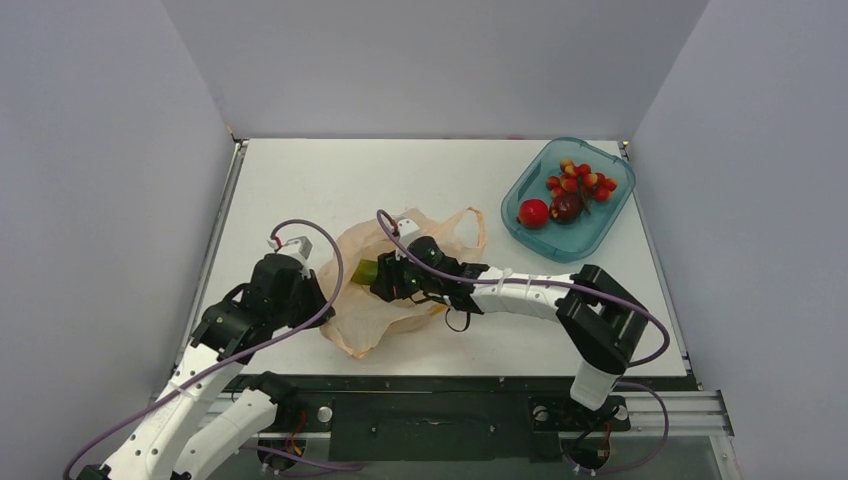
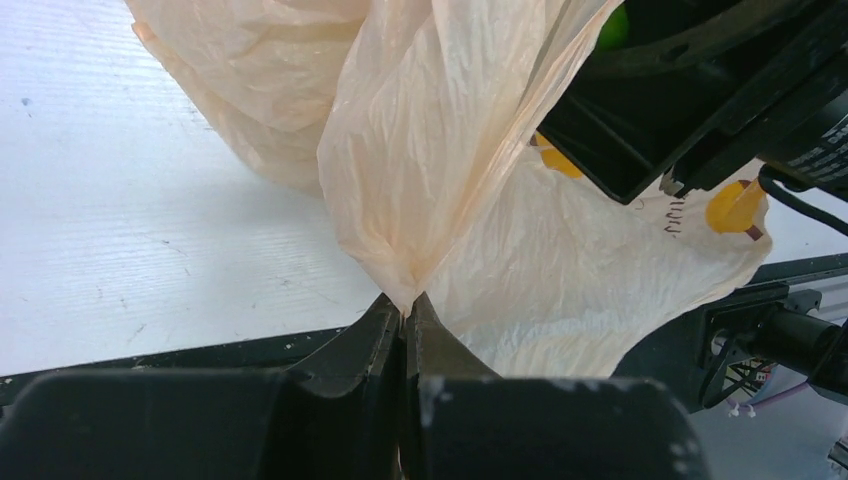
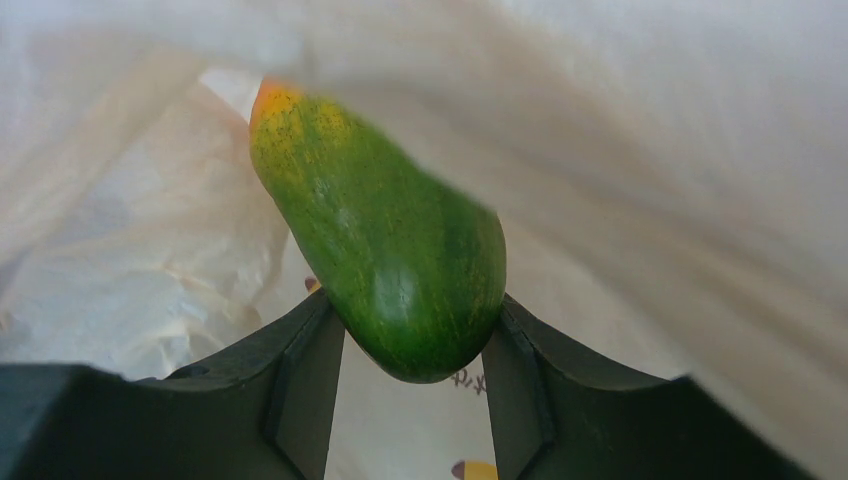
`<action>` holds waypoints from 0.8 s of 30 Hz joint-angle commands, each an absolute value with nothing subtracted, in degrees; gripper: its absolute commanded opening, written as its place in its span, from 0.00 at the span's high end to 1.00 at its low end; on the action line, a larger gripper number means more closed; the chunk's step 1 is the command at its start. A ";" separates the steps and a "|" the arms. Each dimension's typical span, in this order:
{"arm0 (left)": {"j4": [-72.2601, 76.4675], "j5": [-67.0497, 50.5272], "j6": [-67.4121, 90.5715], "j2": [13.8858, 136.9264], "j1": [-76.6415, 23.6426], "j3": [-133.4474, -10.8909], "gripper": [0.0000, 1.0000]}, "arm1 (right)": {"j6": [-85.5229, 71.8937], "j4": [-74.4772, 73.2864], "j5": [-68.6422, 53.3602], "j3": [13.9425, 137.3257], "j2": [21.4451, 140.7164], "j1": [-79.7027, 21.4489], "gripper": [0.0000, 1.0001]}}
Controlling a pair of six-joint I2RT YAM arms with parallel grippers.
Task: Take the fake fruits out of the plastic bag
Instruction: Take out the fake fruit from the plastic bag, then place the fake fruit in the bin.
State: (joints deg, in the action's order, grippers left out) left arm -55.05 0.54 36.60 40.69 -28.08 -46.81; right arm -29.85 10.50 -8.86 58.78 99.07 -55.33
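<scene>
The pale-orange plastic bag (image 1: 375, 322) lies crumpled at the table's front left. My left gripper (image 2: 405, 305) is shut on a pinched fold of the bag's (image 2: 440, 150) edge and holds it up. It is at the bag's left side in the top view (image 1: 318, 298). My right gripper (image 1: 387, 280) reaches into the bag's mouth. Its jaws (image 3: 415, 310) are closed on the blunt end of the green mango-shaped fruit (image 3: 390, 250) with an orange tip. That fruit shows green in the top view (image 1: 364, 270). The yellow-green round fruit is not in view.
A teal translucent tub (image 1: 603, 228) stands at the back right. It holds the red berry cluster (image 1: 580, 180), the red ball (image 1: 533, 212) and the dark maroon fruit (image 1: 568, 206). The bag's loop handles (image 1: 470, 228) lie behind the right gripper.
</scene>
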 commanded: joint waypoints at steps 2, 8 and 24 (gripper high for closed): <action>-52.59 4.25 34.86 41.46 -28.30 -50.95 1.00 | -25.53 12.80 -12.67 56.12 94.74 -55.66 1.00; -54.37 7.77 32.96 42.74 -28.30 -50.26 1.00 | -22.48 13.16 -8.94 51.77 85.72 -56.09 1.00; -52.91 6.03 31.46 41.82 -28.43 -48.52 1.00 | -20.98 12.12 0.48 48.31 68.07 -56.51 1.00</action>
